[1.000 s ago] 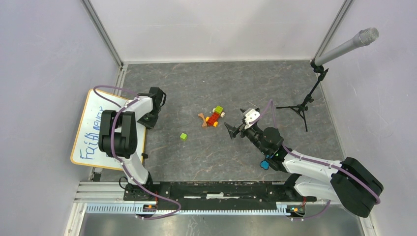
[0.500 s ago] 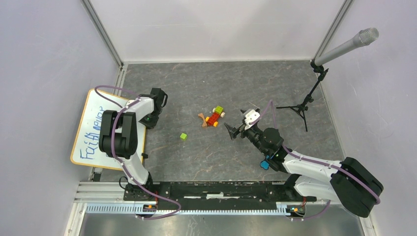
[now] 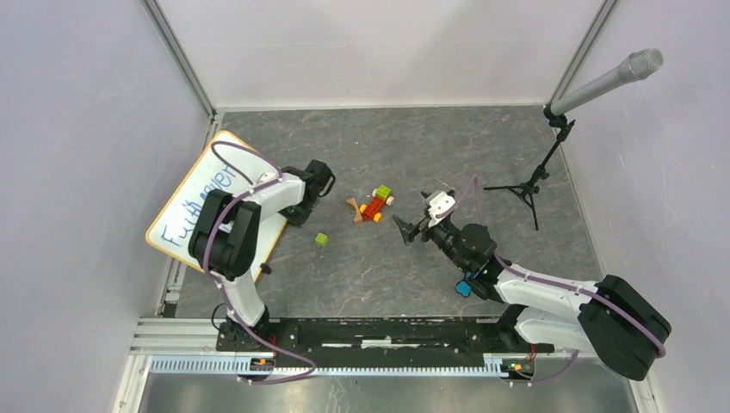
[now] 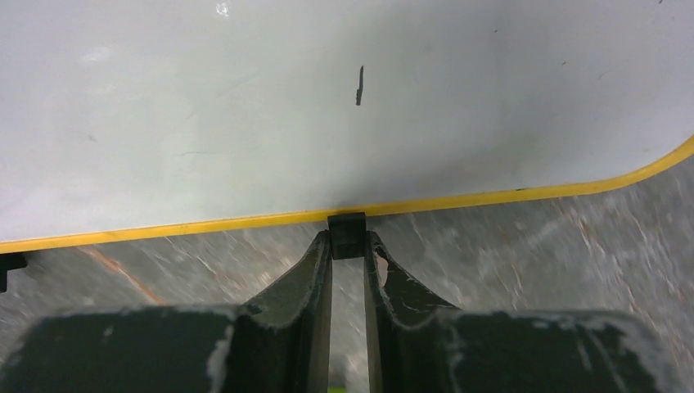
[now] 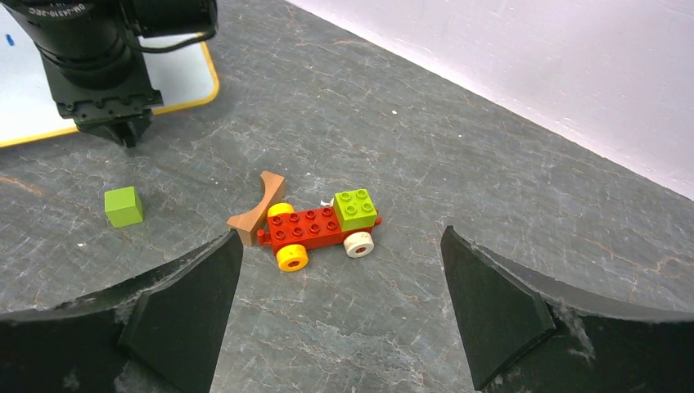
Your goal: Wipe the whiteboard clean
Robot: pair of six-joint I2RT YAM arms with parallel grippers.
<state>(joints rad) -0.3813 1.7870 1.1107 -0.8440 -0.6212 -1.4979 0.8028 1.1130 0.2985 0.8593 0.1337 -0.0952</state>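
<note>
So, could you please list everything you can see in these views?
whiteboard: one, white with a yellow rim and blue writing, left side of the table
black clip: two seen, on the whiteboard's rim
cube: one, green, right of the whiteboard
toy brick car: one, red with a green block, mid-table
curved wooden piece: one, brown, beside the car's left end
microphone on tripod stand: one, grey and black, far right
table: one, grey marbled
left pincer: shut on one black clip
right pincer: open, facing the car
</note>
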